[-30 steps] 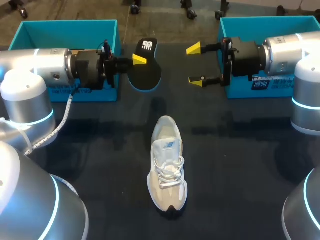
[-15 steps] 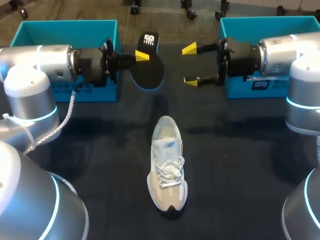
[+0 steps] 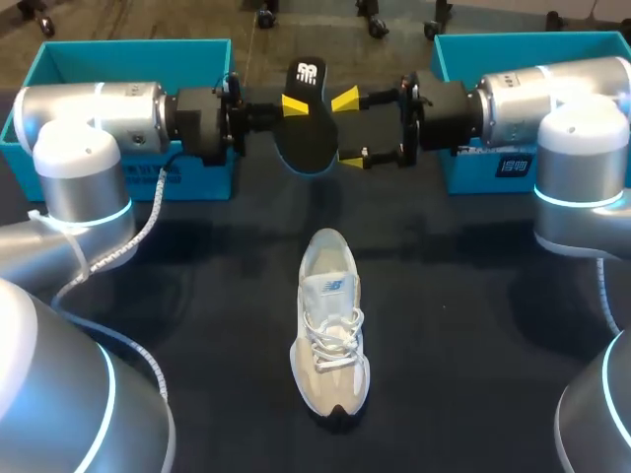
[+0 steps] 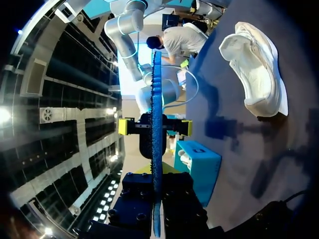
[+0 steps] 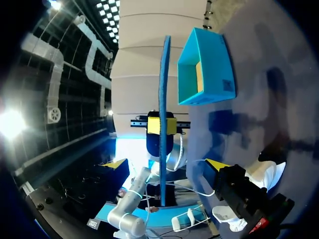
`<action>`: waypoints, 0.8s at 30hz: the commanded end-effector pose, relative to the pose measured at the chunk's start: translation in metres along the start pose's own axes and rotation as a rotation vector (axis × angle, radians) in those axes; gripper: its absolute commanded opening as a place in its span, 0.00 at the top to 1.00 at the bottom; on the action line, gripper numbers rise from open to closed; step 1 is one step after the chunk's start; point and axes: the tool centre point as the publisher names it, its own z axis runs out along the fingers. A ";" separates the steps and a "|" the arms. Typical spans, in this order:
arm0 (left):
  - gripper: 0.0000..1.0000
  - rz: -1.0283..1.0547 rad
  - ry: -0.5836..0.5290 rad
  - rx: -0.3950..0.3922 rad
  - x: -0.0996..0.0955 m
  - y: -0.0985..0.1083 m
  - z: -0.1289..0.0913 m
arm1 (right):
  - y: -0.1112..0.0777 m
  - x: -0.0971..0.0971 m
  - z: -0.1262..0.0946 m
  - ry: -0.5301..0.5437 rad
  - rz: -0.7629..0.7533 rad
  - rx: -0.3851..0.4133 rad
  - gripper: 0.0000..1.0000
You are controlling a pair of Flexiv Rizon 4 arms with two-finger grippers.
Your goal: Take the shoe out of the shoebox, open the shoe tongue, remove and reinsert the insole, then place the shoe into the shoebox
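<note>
Left gripper (image 3: pixel 294 106), one finger behind insole (image 3: pixel 308 138)

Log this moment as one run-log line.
left gripper: shut on black blue-edged insole, midair | right gripper: open, straddling insole | white lace-up sneaker: upright on dark table

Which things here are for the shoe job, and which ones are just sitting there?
For the job: white shoe; black insole, held by the left tool; open right tool close to it; one teal shoebox.
Just there: the other teal box. It could be the left box or the right box; I cannot tell which.
</note>
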 end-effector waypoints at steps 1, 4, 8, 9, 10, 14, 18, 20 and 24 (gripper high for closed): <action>1.00 0.006 -0.003 0.002 0.003 0.004 0.008 | 0.003 0.000 0.004 -0.005 -0.007 0.002 0.13; 1.00 0.008 -0.005 -0.001 0.002 0.006 0.010 | 0.005 -0.003 0.005 -0.009 -0.024 0.007 0.29; 1.00 0.008 -0.005 -0.001 0.002 0.006 0.010 | 0.007 -0.008 0.008 -0.005 -0.049 0.016 0.36; 1.00 0.008 -0.005 -0.001 0.002 0.006 0.010 | 0.007 -0.008 0.008 -0.005 -0.051 0.017 0.38; 1.00 0.008 -0.005 -0.001 0.002 0.006 0.010 | 0.008 -0.008 0.009 -0.005 -0.053 0.017 0.40; 1.00 0.008 -0.005 -0.001 0.002 0.006 0.010 | 0.009 -0.005 0.015 -0.036 -0.074 0.037 0.45; 1.00 0.008 -0.005 -0.001 0.002 0.006 0.010 | 0.010 -0.001 0.019 -0.070 -0.080 0.046 0.52; 1.00 0.008 -0.005 -0.001 0.002 0.006 0.010 | 0.011 0.000 0.020 -0.072 -0.088 0.055 0.55; 1.00 0.008 -0.005 -0.001 0.002 0.006 0.010 | 0.011 -0.002 0.022 -0.075 -0.091 0.066 0.60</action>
